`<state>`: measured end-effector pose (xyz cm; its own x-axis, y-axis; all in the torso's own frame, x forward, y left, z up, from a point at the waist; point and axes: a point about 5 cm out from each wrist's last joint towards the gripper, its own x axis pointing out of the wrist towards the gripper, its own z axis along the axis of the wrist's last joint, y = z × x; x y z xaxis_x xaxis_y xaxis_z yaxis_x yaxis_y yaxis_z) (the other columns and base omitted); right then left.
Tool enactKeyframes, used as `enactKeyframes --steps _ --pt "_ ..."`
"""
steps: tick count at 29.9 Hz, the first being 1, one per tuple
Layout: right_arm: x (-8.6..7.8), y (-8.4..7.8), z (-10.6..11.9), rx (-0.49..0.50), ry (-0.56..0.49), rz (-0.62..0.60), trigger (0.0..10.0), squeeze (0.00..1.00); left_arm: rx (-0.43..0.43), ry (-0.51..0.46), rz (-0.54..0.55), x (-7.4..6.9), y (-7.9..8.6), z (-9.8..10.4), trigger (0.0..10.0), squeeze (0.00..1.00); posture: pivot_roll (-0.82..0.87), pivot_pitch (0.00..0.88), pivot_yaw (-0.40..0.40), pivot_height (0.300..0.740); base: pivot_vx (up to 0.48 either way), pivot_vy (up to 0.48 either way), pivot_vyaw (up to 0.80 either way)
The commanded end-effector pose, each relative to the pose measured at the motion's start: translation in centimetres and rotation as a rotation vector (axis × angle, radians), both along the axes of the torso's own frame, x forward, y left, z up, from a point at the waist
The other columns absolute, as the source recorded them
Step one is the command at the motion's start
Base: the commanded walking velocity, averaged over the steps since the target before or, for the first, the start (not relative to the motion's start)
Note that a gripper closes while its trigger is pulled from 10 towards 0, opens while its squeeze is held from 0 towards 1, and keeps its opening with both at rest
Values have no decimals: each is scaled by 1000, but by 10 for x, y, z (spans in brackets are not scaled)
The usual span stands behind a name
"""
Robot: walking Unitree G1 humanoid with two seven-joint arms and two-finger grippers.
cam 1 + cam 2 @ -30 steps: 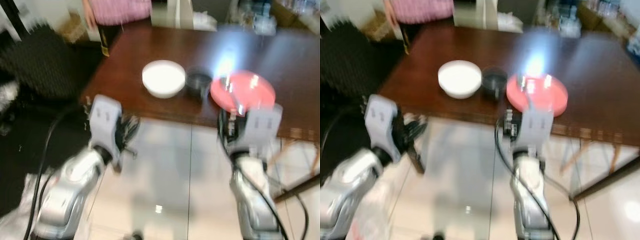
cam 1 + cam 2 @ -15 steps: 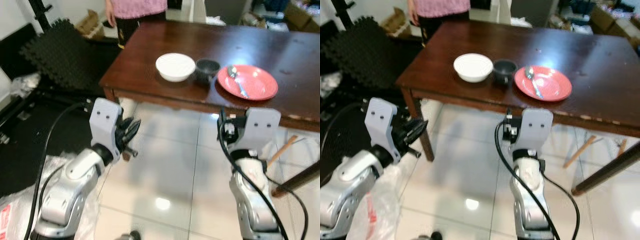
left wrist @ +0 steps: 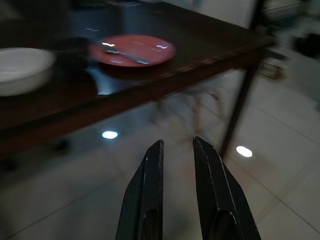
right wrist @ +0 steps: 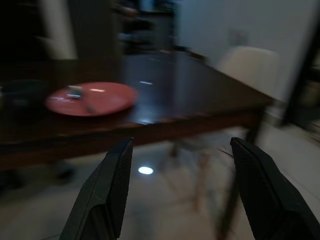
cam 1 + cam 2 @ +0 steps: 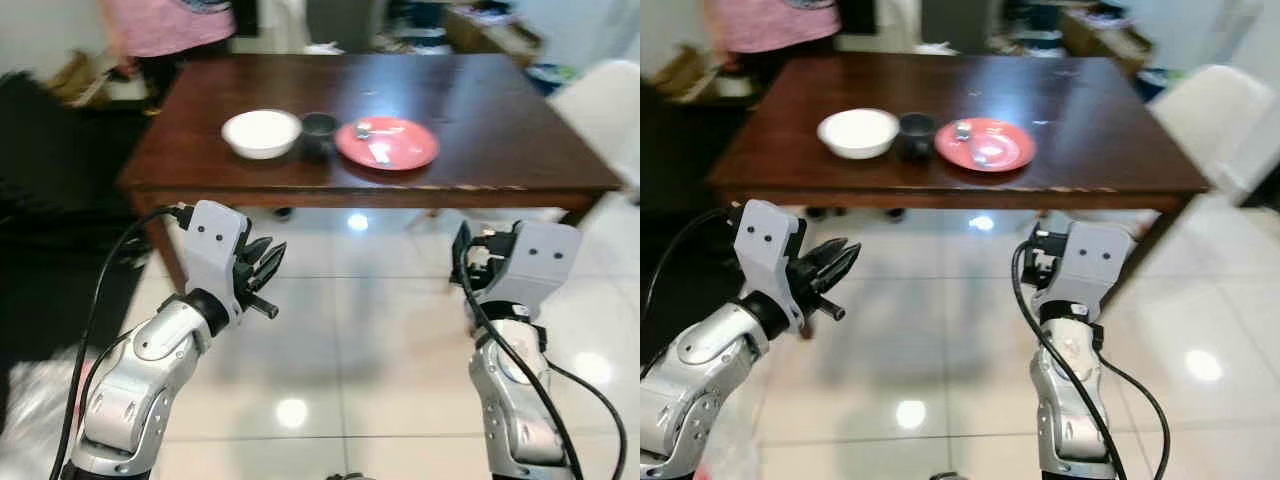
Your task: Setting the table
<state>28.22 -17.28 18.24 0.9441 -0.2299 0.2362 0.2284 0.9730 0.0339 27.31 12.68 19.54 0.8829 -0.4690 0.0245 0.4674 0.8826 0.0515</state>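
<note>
Both grippers hang over the tiled floor, short of the dark wooden table.

The left gripper [image 3: 176, 150] has its two black fingers drawn close with only a narrow slit between them, gripping nothing; the right gripper [image 4: 180, 150] has its fingers spread wide apart, also empty. Both are raised in front of the robot above the glossy floor [image 5: 360, 340], apart from the table [image 5: 480, 120]. On the table near its front edge stand, in a row from the robot's left, a white bowl [image 5: 262, 133], a small dark cup [image 5: 319, 125] just beside it, and a red plate [image 5: 387, 143] with a spoon [image 5: 369, 138] lying in it. A person in a pink top [image 5: 165, 25] stands at the table's far left corner, and a white chair [image 5: 1200, 115] sits at its right end.
</note>
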Motion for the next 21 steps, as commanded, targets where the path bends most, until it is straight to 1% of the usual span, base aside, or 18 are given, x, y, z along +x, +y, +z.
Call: enactKeyframes --steps 1,12,21 --pt "0 -1 -7 10 35 -2 10000 0 8 18 2 0 0 -4 10000 0 -39 68 55 740 0 0 -800" --pt "1 -1 -9 15 45 -1 10000 0 13 56 40 1 8 -15 10000 0 -37 69 57 740 0 0 -800" --pt "1 0 -10 15 45 0 10000 0 12 55 50 2 9 -15 10000 0 -35 69 57 740 0 0 -800"
